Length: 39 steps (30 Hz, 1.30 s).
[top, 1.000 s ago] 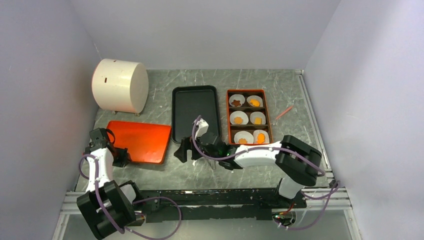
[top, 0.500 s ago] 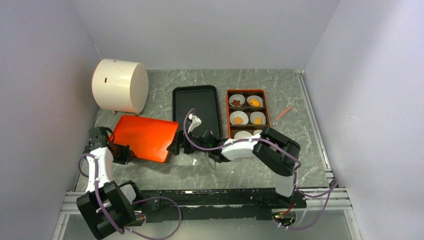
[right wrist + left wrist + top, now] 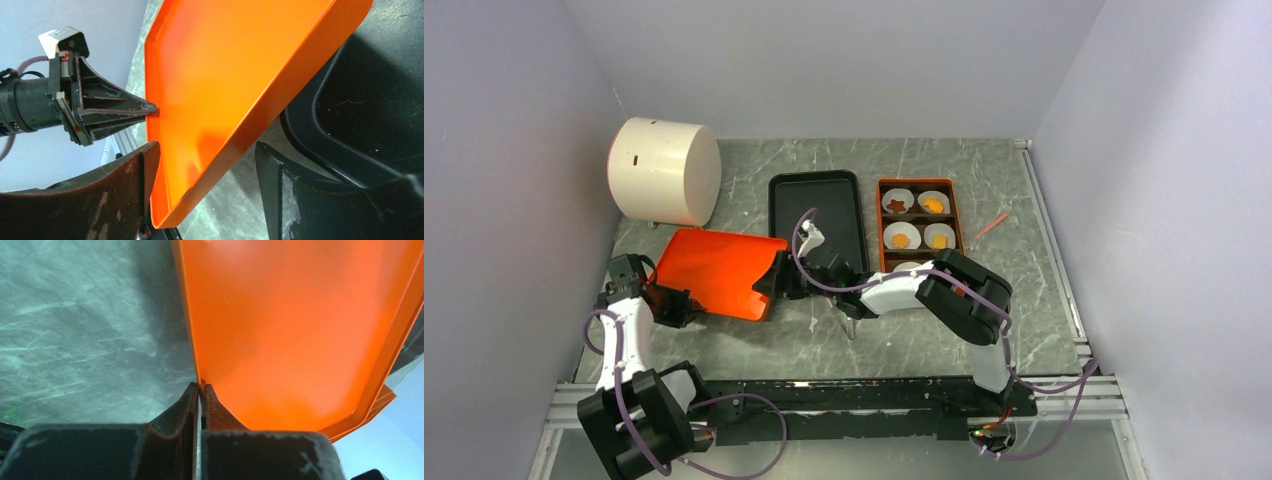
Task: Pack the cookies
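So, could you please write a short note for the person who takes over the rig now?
Left gripper: shut on one edge of the orange lid, which is tilted up.
Right gripper: open, jaws on both sides of the lid's opposite edge, not clamped.
Cookies: in paper cups inside the box; the near row is hidden by the right arm.
Done: visible cookies are in cups.
Left: probably grip with the right, put the lid on the box.

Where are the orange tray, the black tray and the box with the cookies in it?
orange tray (image 3: pixel 719 272): overhead view, middle of its flat face.
black tray (image 3: pixel 816 205): overhead view, its bare floor.
cookie box (image 3: pixel 919 182): overhead view, its far rim.
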Motion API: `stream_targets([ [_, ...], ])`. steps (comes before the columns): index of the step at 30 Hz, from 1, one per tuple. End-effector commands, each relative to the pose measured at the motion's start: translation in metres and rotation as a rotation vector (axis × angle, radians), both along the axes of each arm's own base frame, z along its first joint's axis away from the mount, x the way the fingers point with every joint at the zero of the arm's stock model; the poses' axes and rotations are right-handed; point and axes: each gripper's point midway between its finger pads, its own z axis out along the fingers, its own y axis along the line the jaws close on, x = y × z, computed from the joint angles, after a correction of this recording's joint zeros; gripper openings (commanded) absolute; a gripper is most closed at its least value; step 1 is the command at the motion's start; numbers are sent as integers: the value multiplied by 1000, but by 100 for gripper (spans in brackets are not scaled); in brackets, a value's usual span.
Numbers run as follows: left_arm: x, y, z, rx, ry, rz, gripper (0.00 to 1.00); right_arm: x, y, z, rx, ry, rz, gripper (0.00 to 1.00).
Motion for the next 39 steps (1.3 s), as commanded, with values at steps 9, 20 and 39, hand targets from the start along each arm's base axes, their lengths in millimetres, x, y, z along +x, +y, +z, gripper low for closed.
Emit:
stream_targets([
  [9, 32, -20, 41, 28, -240, -175, 5, 6, 0, 61, 178, -78, -20, 39],
  [20, 44, -40, 88, 114, -420, -352, 12, -2, -35, 114, 199, -225, -54, 0],
  [39, 39, -85, 201, 221, -747, -674, 77, 6, -161, 218, -85, -669, -289, 0],
])
